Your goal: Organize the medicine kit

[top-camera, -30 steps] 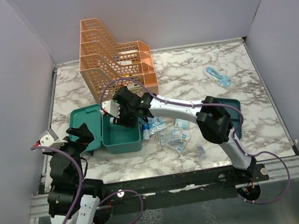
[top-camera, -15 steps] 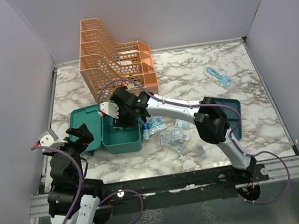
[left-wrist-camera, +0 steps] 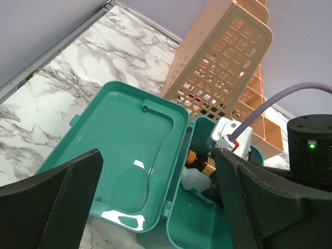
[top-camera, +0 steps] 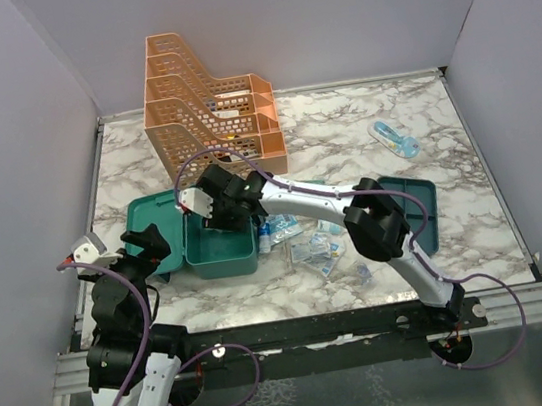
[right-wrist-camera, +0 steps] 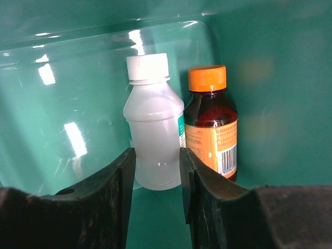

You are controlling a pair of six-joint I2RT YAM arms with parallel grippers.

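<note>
The medicine kit (top-camera: 220, 254) sits open on the left of the tabletop (top-camera: 342, 132). The right hand (right-wrist-camera: 155, 171) is inside it, fingers (right-wrist-camera: 104, 207) a little apart, by 2 bottles (right-wrist-camera: 153, 124). The left hand (left-wrist-camera: 158, 161) is spread near the lid (left-wrist-camera: 124, 155).

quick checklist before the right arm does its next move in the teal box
1. Medicine kit lid open flat: ok.
2. White bottle and orange-capped bottle lying down, side by side inside: ok.
3. Right end effector clear of the white bottle: cannot tell; its fingers flank it.
4. Left end effector open, empty, outside the kit: ok.
5. Packets packed: not ok; loose on the table.
</note>
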